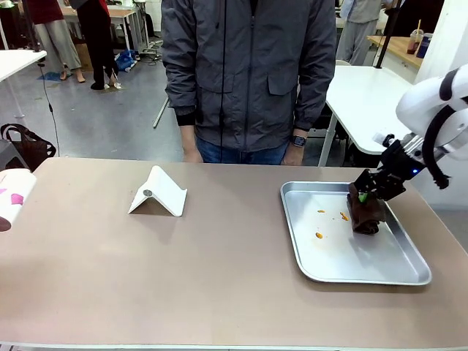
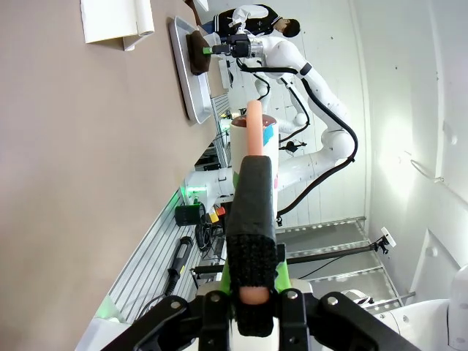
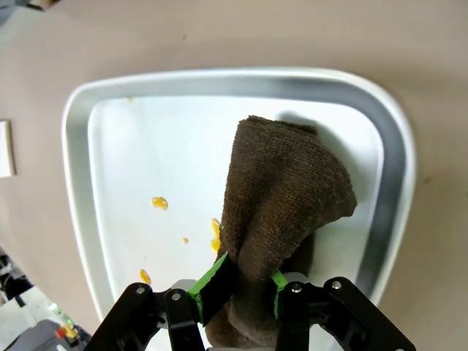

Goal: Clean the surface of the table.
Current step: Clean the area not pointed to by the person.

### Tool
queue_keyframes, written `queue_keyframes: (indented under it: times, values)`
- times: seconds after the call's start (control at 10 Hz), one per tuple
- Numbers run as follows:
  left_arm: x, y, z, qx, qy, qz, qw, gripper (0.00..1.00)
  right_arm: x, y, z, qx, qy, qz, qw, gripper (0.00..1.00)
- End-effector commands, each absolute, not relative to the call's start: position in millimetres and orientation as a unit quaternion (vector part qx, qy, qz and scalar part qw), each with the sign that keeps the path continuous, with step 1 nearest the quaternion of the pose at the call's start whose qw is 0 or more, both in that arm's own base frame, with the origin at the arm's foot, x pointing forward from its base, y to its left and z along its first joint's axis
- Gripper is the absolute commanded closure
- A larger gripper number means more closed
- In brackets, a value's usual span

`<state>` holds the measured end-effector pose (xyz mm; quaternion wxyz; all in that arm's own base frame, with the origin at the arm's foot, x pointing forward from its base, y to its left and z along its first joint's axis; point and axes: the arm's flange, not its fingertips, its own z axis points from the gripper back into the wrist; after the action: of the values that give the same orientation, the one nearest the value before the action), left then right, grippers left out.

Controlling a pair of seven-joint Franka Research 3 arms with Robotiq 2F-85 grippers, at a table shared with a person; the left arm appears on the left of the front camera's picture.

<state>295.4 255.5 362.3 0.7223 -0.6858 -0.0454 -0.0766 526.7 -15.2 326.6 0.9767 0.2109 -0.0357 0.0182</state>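
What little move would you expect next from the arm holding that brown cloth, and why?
Probably lowering the brown cloth onto the silver tray with the right end effector still closed, to wipe up the orange crumbs that lie in the tray.

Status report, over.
Left fingers shut on white pink-printed object. Right fingers shut on dark brown cloth in silver metal tray. White folded stand sits on brownish-taupe table.
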Motion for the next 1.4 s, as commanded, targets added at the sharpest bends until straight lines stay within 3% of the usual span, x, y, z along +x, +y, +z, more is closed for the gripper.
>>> queue_keyframes:
  times: [0.0, 0.7, 1.3]
  values:
    - [296, 256, 369, -0.69, -0.048, -0.071, 0.718, 0.78, 535, -2, 317, 0.238, -0.033, 0.01, 0.971, 0.83]
    - [296, 256, 369, -0.69, -0.048, -0.071, 0.718, 0.78, 528, 37, 284, 0.357, 0.028, 0.012, 0.934, 0.83]
    - [296, 256, 369, -0.69, -0.048, -0.071, 0.718, 0.78, 503, 98, 277, 0.39, 0.065, 0.051, 0.917, 0.83]
